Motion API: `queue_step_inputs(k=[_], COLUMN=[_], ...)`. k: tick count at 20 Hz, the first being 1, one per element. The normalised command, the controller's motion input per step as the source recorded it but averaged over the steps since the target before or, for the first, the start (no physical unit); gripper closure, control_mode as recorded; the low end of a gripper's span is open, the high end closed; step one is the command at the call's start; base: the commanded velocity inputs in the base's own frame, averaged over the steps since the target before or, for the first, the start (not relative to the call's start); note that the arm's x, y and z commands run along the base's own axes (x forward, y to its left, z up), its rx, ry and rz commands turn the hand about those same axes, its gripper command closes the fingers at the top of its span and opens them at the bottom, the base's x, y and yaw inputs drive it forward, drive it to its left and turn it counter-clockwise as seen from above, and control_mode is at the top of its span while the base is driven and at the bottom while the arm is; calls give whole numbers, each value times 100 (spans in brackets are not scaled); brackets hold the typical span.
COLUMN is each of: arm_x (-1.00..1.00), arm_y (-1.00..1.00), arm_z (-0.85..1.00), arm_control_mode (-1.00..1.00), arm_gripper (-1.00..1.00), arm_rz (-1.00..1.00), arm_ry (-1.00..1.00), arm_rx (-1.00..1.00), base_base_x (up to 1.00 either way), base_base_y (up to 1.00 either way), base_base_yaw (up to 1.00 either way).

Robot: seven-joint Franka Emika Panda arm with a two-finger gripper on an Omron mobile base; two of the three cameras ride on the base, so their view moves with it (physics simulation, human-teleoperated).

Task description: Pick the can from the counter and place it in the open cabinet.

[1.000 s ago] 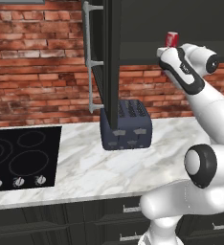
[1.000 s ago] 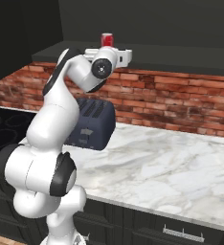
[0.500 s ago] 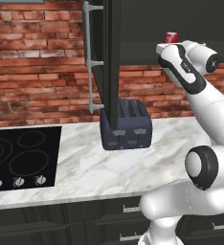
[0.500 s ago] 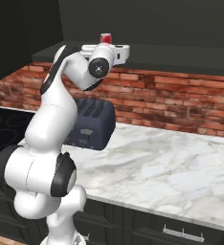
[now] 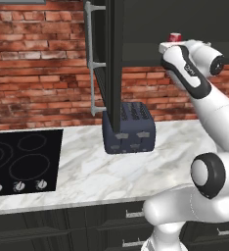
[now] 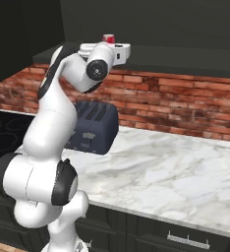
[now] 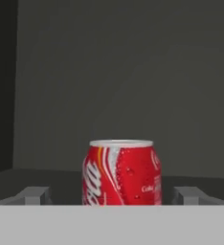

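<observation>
The can (image 7: pixel 121 172) stands upright at lower centre, on the dark shelf inside the cabinet (image 7: pixel 133 72). The gripper (image 7: pixel 116 195) is open, fingers clear of it on both sides.

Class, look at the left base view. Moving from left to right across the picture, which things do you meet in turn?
Stovetop → cabinet door's bar handle → toaster → can in the cabinet, above the arm.

A glossy red metal sheen with droplets was seen on the can (image 7: pixel 121 173); matt charcoal was shown by the cabinet (image 7: pixel 133 72); polished veined marble was presented by the counter (image 5: pixel 97 171).
</observation>
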Motion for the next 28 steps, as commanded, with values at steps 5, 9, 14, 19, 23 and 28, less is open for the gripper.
queue_step_inputs(k=[5,9,14,19,23,28], arm_x=[-35,-60,-75,-89,-100,-100], arm_y=[0,0,0,0,-3,-5], arm_z=[38,23,11,12,3,0], arm_control_mode=[-100,-100,-100,-100,-100,-100], arm_gripper=[-100,-100,-100,-100,-100,-100], arm_rz=[0,0,0,0,-1,-3], arm_ry=[0,0,1,0,0,1], arm_rx=[0,-1,-1,0,0,0], base_base_x=[0,0,0,0,0,0], base_base_y=[0,0,0,0,0,0], base_base_yaw=[0,0,0,0,0,0])
